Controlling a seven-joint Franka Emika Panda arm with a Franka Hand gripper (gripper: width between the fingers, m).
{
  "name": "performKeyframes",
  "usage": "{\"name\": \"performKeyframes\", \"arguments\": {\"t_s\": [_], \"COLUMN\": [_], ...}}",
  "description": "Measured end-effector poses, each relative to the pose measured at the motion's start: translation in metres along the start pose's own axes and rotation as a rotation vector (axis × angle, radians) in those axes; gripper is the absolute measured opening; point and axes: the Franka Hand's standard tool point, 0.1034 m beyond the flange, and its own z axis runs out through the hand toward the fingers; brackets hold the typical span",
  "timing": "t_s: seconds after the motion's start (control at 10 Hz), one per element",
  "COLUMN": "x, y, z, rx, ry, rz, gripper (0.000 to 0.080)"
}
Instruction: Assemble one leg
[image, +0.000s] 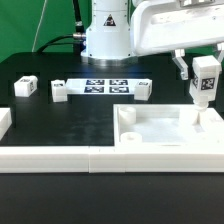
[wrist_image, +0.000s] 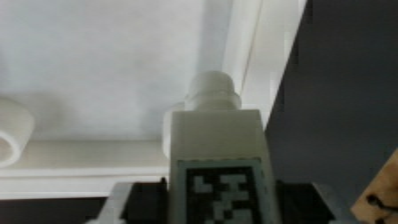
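Leg (wrist_image: 217, 150), clenched in gripper (image: 205, 72).
Arm is holding it upright, peg down, over tray (image: 165, 128) corner, likely lining up for insertion.

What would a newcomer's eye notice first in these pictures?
The gripper holds the leg upright over the large white tray piece, at the exterior view's right. Three other small white blocks lie on the black table, in line with the marker board.

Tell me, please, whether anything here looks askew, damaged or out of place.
Nothing stands out. The gripper holds the leg roughly upright above the tray piece; three other small blocks lie apart on the table, with no damage visible.
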Motion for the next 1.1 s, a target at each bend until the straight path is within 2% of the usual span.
{"name": "performKeyframes", "arguments": {"t_s": [0.1,0.4,0.6,1.1], "x": [-0.001,0.032,0.041,0.033], "y": [0.001,0.008,0.011,0.015], "z": [0.002,0.017,0.027,0.045], "rx": [0.000,0.003,0.005,0.001], "ry": [-0.011,0.009,0.009,0.025], "rz": [-0.002,-0.040,-0.043,-0.041], "gripper": [0.0290,0.0291,0.0291,0.0291]}}
